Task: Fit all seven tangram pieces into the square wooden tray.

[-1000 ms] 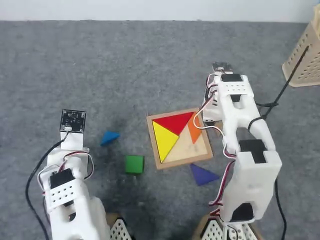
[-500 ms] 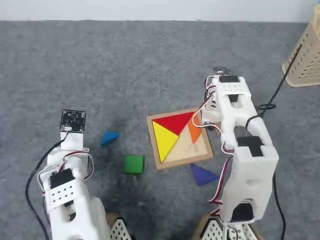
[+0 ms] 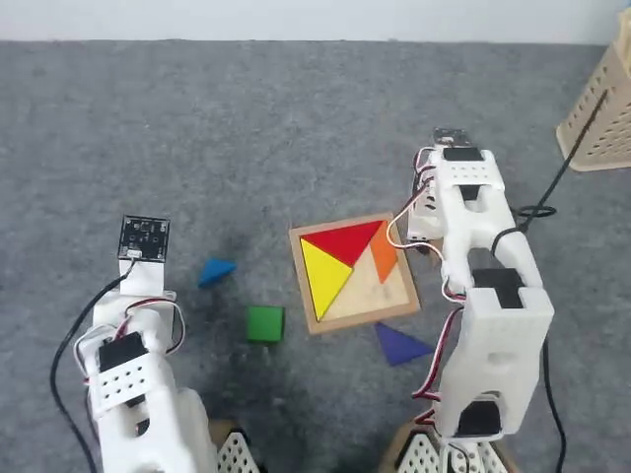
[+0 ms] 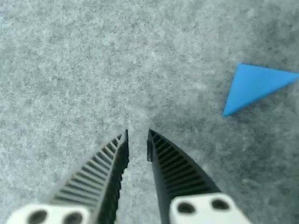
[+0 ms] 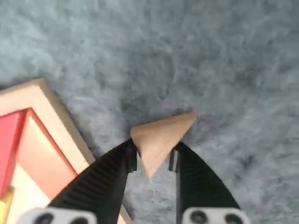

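The square wooden tray (image 3: 402, 299) lies mid-table with a red triangle (image 3: 345, 241), a yellow triangle (image 3: 323, 276) and an orange piece (image 3: 385, 258) inside it. A blue triangle (image 3: 217, 271), a green square (image 3: 264, 323) and a purple triangle (image 3: 399, 344) lie on the carpet around it. The right arm (image 3: 463, 197) stands at the tray's right side. In the right wrist view my right gripper (image 5: 152, 156) is part open around a plain wooden triangle (image 5: 161, 133), just off the tray's rim (image 5: 56, 116). My left gripper (image 4: 137, 135) hangs over bare carpet, slightly open and holding nothing, with the blue triangle (image 4: 254, 86) a short way off.
Grey carpet covers the table. A perforated wooden stand (image 3: 601, 108) sits at the far right edge. The left arm (image 3: 128, 355) stays at the near left. A black cable (image 3: 567, 168) runs from the right arm toward the stand.
The right arm has come down a little, still beside the tray's edge. The left arm and the loose pieces have not moved.
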Tool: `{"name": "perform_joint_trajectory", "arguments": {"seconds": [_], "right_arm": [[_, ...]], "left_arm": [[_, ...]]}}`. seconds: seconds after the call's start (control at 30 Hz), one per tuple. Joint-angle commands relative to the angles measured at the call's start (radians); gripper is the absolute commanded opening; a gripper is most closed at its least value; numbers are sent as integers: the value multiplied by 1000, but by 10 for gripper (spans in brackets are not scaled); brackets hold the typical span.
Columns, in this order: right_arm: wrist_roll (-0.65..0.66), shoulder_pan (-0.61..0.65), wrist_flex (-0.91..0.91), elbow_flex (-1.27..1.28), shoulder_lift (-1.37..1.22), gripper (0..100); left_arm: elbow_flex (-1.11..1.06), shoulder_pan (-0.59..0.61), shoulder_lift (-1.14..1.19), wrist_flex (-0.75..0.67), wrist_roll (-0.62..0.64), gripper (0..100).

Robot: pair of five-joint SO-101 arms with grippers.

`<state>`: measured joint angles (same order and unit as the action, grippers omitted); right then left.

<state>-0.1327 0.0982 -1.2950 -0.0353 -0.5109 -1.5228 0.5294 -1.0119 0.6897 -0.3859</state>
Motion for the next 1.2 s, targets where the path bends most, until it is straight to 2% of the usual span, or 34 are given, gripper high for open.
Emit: {"name": "perform_joint_trajectory", "arguments": {"seconds": [0.0, 0.1, 0.23, 0.63, 0.8, 1.17], "right_arm": [[3, 5, -15, -37, 64, 76], [0, 2, -62, -37, 93, 131], [-81, 10, -79, -41, 127, 196], [-338, 53, -59, -224, -7, 191], [-345, 24, -137, -290, -76, 188], [-339, -10, -160, -288, -94, 165]], "left_arm": [[7, 2, -23, -21, -11, 66], [7, 2, -23, -21, -11, 66], [7, 2, -23, -21, -11, 66], [7, 0, -23, -21, -11, 66], [7, 0, -23, -21, -11, 66], [7, 0, -23, -21, -11, 66]]}}
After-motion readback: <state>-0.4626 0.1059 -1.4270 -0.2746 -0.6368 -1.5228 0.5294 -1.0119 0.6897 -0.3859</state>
